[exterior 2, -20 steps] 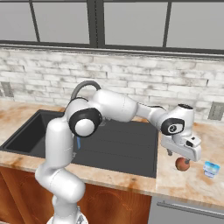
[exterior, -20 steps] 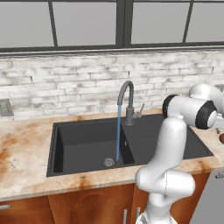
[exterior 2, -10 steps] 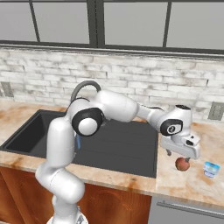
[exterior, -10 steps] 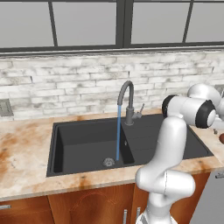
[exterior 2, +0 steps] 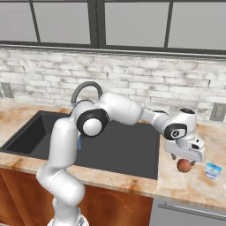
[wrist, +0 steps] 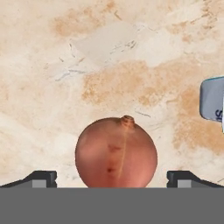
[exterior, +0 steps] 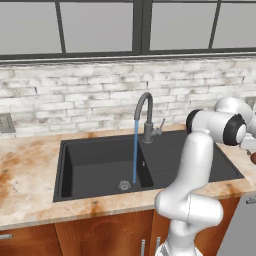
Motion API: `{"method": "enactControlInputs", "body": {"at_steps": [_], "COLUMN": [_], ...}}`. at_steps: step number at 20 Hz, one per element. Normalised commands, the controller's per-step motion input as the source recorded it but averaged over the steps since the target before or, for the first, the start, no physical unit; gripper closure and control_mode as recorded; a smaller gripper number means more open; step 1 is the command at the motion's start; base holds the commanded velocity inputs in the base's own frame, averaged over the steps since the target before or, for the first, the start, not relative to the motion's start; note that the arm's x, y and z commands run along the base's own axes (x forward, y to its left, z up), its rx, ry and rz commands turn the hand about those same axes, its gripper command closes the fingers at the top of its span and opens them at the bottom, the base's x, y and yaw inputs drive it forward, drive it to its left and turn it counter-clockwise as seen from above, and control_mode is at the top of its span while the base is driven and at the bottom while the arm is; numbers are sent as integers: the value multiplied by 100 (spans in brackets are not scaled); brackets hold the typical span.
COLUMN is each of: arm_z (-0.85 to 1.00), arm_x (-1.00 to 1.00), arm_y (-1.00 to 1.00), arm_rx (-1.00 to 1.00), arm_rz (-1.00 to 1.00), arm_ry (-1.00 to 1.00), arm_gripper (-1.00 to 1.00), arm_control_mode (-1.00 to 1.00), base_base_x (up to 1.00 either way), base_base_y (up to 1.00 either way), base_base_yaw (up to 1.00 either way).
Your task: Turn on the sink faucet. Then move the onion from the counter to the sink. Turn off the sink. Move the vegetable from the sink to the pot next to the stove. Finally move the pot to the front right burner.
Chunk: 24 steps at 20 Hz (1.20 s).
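Beige marbled counter (wrist: 131,52) runs right of the black sink (exterior 2: 128,150), and the onion (wrist: 116,152) sits on it, well apart from the basin, w/ a small blue-white item (exterior 2: 213,169) just beside it. Gripper (exterior 2: 185,162) hangs directly over the onion, jaws spread wide, one tip on each side, nothing pinched yet.

Handling, as a guess: firm, light, round and smooth-skinned, so likely to roll or squirt out if squeezed off-centre. Best taken across its widest middle, tips level, stem nub (pointing up in the hand view) left clear.

Views differ: hand view gives the centring btwn the finger tips (wrist: 40,178) and the nub. Right base view shows the height over the counter and the route back to the sink. Left base view shows the faucet (exterior: 145,116) running, a blue stream (exterior: 135,150) falling beside the drain (exterior: 123,185).
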Motion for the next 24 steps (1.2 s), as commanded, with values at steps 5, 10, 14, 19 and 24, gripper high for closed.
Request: {"method": "enactControlInputs", "body": {"at_steps": [5, 10, 14, 19, 24], "arm_z": [-3, -6, -9, -14, -12], "arm_x": [0, -1, -17, -20, -5], "arm_y": [0, -3, -1, 0, 16], "arm_rx": [0, 1, 1, 0, 0], "arm_rz": [0, 0, 0, 0, 0], "arm_ry": [0, 0, 0, 0, 0], "arm_gripper": [-100, -100, -100, -100, -100], "arm_control_mode": [-100, -100, -100, -100, -100], "base_base_x": [0, 0, 0, 0, 0], "base_base_y": [0, 0, 0, 0, 0], "base_base_yaw": [0, 0, 0, 0, 0]}}
